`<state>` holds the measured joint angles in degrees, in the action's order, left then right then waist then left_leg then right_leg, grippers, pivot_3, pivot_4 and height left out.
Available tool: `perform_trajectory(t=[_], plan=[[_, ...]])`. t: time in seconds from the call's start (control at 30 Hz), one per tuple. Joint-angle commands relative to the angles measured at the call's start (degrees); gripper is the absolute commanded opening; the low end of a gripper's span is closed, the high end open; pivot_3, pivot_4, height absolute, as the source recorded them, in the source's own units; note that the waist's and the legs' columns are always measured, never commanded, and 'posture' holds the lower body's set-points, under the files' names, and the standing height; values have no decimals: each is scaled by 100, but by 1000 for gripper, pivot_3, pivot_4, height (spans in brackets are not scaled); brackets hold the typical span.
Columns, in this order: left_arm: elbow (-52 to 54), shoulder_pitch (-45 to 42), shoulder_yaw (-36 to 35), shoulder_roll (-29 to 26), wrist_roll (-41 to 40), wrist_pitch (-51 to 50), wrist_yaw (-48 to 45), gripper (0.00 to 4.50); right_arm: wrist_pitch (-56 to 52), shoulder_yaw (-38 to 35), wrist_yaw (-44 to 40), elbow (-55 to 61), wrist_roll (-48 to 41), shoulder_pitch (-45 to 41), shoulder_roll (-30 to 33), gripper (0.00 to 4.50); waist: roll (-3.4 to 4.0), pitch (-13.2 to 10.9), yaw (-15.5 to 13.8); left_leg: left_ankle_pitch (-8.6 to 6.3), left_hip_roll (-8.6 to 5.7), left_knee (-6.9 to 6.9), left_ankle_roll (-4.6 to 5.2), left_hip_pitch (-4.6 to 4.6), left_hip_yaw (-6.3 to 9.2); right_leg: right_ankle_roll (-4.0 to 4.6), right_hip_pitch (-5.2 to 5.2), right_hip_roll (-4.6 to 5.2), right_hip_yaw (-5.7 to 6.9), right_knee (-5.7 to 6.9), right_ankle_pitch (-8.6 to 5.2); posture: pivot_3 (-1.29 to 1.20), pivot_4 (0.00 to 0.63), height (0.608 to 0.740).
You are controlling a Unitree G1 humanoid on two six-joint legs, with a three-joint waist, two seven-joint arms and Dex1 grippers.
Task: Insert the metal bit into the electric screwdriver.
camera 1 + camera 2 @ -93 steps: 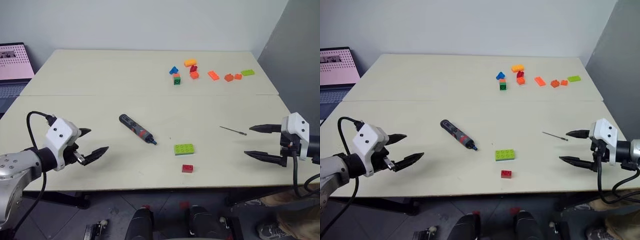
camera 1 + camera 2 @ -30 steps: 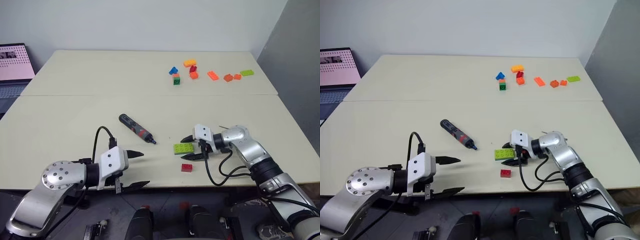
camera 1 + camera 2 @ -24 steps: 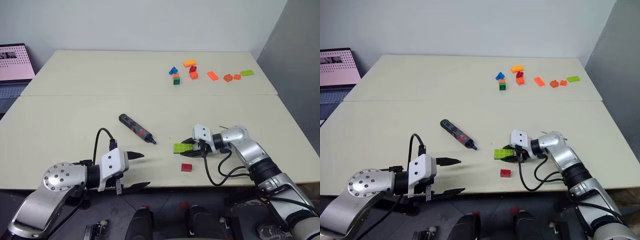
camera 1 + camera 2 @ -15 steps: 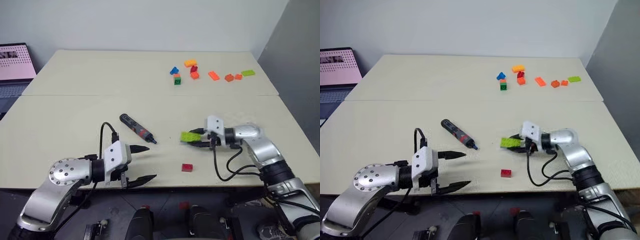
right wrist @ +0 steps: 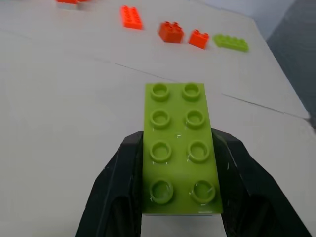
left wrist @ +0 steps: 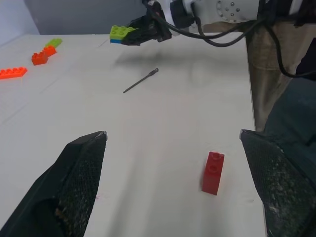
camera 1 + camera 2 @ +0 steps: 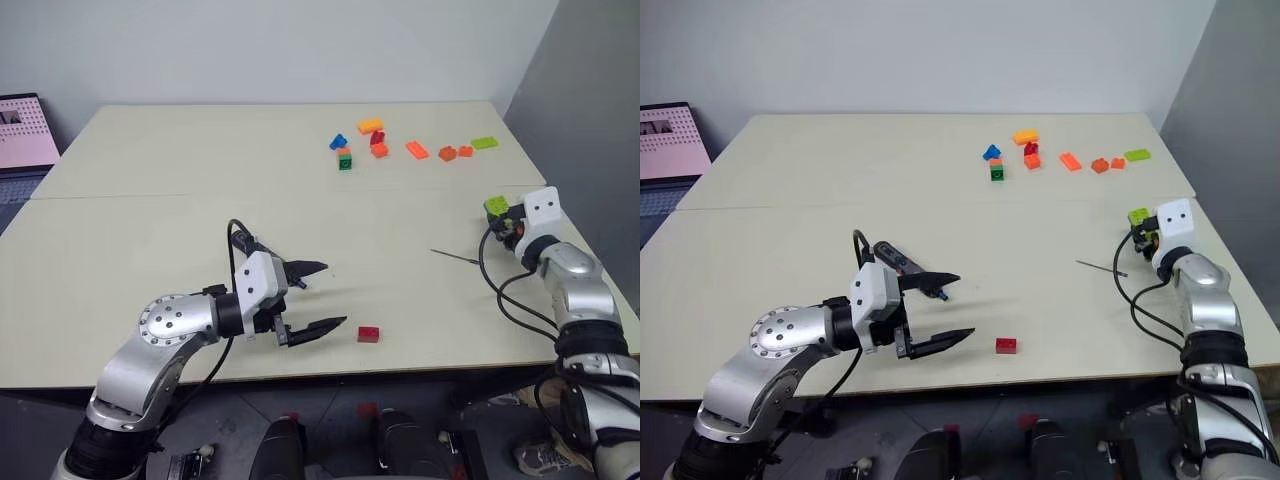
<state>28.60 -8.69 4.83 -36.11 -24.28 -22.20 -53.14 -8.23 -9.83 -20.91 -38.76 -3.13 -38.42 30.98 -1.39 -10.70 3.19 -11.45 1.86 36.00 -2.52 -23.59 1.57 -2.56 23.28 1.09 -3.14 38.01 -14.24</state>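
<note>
Right wrist view: the right gripper (image 5: 180,197) clamps a green brick (image 5: 179,148), apparently clearing it aside. Just beside it lies the metal bit (image 7: 455,257). Head views show the left gripper (image 7: 310,296) spread empty, hiding most of the electric screwdriver (image 7: 937,294), but not its tip.
</note>
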Motion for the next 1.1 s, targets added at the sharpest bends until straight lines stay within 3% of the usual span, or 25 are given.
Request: perform_trajectory(t=[0.03,0.1,0.17,0.2,0.47,0.73,0.9,1.1], plan=[[64,-41,87,34,118,205,37,4500,-37,-208,772,-812,43,-536,-63,1523,0,0,5,0,-2,-1,0,0,-5,-1,0,0,-7,-2,1,0,150,740],[63,-40,96,39,138,202,75,4500,-44,-312,1074,-1228,-23,-717,-95,1523,0,0,8,0,-5,-2,0,0,-12,0,1,0,-20,-4,0,0,150,740],[70,-35,103,29,155,201,92,4500,30,-378,1207,-1519,-79,-817,-94,2235,0,0,9,0,-7,-2,0,1,-17,-1,1,0,-29,-6,1,0,150,740],[77,-30,104,23,161,199,94,4500,79,-405,1228,-1621,-106,-851,-93,2330,0,0,10,0,-8,-1,0,1,-19,-2,1,0,-31,-6,1,0,150,740],[149,66,19,-88,166,133,135,4500,266,-483,958,-1332,-277,-753,2,4397,0,0,17,0,-9,-1,1,8,-26,-7,1,-2,-44,-5,2,0,150,740],[209,582,-421,-781,181,211,-145,4500,463,0,-1015,1354,-509,410,549,4469,3,-1,14,-1,-7,-12,1,11,-28,-12,4,-3,-46,-7,-5,0,150,740],[300,891,-536,-1290,148,363,-587,4500,-545,645,-3072,3720,-1574,1166,986,4469,4,-3,26,-1,-4,-12,1,22,-33,-12,3,-3,-52,-2,-5,0,150,740],[470,1077,-554,-1487,55,404,-794,4500,-1536,1588,-4307,5221,-2029,1738,1544,4469,3,-4,-21,-2,-1,-13,1,20,-31,-8,1,4,-49,-14,-7,0,150,740]])
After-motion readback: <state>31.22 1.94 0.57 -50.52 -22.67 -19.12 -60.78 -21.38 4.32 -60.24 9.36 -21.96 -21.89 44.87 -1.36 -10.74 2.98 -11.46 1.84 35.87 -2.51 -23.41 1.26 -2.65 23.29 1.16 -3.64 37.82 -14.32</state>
